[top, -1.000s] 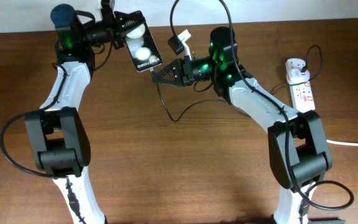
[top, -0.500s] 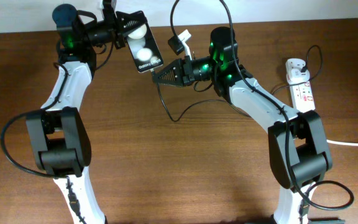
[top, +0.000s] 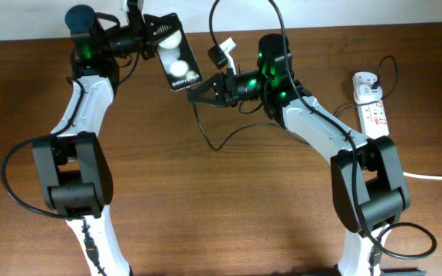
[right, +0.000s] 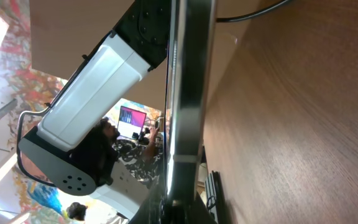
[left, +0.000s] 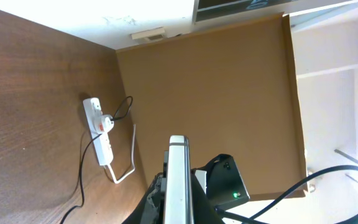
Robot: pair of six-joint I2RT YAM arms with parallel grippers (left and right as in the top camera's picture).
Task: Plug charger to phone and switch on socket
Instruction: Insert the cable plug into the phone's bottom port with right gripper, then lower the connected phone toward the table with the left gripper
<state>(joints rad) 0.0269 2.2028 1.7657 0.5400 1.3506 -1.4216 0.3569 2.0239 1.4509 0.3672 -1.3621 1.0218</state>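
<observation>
The left tool [top: 150, 38] stayed clamped on the phone [top: 176, 52], held aloft above the surface [top: 221, 215] — the right tool [top: 194, 95], pinched shut on the charger [top: 215, 146], had barely moved at its port; plug already in, socket [top: 375, 115] untouched

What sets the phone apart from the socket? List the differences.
The phone is glossy black with white lettering; the socket is white with red marks. The left pincer holds the phone above the table; the socket lies flat on it. The socket carries the charger adapter; the charger's plug is in the phone. Both are elongated rectangles.
</observation>
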